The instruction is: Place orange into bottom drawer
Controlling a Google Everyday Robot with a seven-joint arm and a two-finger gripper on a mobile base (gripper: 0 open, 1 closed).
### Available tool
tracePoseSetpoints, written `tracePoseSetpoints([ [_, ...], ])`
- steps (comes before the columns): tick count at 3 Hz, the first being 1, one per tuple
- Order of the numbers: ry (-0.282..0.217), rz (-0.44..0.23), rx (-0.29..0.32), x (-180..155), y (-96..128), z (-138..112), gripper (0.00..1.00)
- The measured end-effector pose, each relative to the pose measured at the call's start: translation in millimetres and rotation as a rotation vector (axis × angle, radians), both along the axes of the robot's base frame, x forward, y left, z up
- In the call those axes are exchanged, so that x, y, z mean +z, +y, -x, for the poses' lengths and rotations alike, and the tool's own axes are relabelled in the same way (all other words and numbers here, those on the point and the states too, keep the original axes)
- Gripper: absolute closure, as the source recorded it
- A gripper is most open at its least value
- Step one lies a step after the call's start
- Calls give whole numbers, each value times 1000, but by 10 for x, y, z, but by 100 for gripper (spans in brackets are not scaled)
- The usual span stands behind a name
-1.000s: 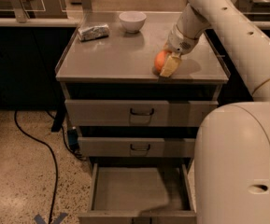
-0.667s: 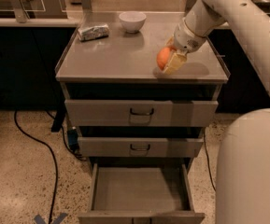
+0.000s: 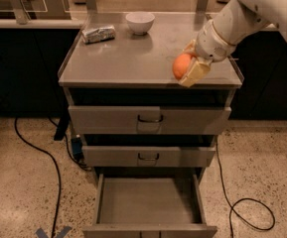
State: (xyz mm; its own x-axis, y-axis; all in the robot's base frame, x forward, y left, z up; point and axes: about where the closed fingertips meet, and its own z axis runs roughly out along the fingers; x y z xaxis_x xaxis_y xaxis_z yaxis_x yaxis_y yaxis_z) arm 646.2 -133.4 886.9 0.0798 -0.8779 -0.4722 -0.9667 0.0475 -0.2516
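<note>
The orange (image 3: 181,65) is held in my gripper (image 3: 188,67), whose cream fingers (image 3: 194,73) close around it just above the front right part of the grey cabinet top (image 3: 128,58). The white arm reaches in from the upper right. The bottom drawer (image 3: 149,202) is pulled open below, showing its bare flat grey floor. The two upper drawers are closed.
A white bowl (image 3: 140,22) and a crumpled silver packet (image 3: 98,33) sit at the back of the cabinet top. Black cables (image 3: 242,207) lie on the speckled floor on both sides. Dark counters flank the cabinet.
The arm and gripper have moved a little toward the front edge of the cabinet top with the orange held. The arm's bulk no longer covers the lower right.
</note>
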Motion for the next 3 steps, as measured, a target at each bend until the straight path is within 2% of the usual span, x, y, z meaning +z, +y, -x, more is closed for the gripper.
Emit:
tracePoseSetpoints([
  [1,29,-52,16,22,68,397,100],
  [2,71,-149,47,27,308,863,100],
  [3,72,-149,47,25,311,863,100],
])
